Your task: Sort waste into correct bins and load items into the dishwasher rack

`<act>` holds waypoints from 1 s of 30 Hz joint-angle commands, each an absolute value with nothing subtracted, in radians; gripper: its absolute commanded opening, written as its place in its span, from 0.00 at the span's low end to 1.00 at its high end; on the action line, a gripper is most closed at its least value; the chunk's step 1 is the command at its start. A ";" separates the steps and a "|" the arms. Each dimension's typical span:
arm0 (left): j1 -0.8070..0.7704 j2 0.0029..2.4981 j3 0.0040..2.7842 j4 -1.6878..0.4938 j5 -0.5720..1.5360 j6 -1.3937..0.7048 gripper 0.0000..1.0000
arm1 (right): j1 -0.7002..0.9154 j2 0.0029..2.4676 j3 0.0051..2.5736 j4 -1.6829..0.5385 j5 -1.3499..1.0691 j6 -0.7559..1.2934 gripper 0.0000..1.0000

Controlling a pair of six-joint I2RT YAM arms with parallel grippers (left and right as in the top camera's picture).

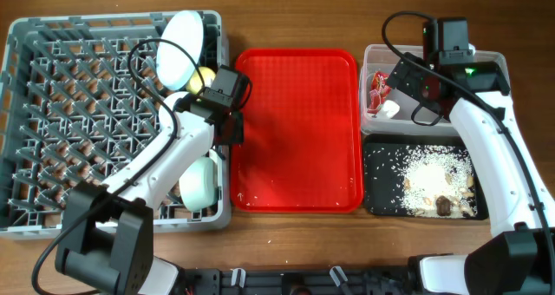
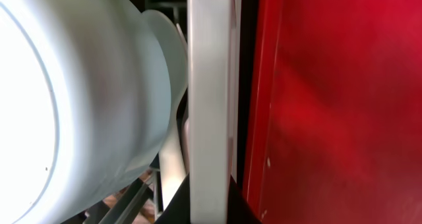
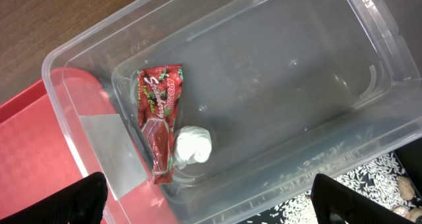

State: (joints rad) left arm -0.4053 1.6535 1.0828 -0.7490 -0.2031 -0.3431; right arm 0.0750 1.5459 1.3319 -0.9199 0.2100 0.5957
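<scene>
Your right gripper [image 3: 211,201] hangs wide open, empty, above one tub [image 3: 316,85] holding one wrapper [image 3: 158,118] and one tissue [image 3: 192,145]. Your left gripper [image 1: 231,126], nearly shut, crowds the rack [image 1: 87,87] at its right edge.

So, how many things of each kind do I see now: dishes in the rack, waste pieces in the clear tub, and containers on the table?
Dishes in the rack: 4 (plate, yellow cup, two bowls)
Waste pieces in the clear tub: 2 (red wrapper, tissue)
Containers: 4 (rack, red tray, clear tub, black tray)
Total: 10

Open red tray [image 1: 297,130] between rack [image 1: 52,113], tub [image 1: 373,126]
</scene>
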 commanded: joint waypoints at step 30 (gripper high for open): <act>-0.393 1.608 1.166 -0.656 -0.237 -0.192 0.72 | 0.072 1.554 1.333 -0.920 0.209 0.579 1.00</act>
State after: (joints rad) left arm -0.4046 1.6577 1.0748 -0.6224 -0.2352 -0.1921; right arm 0.0750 1.5459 1.3319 -0.9203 0.2100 0.5957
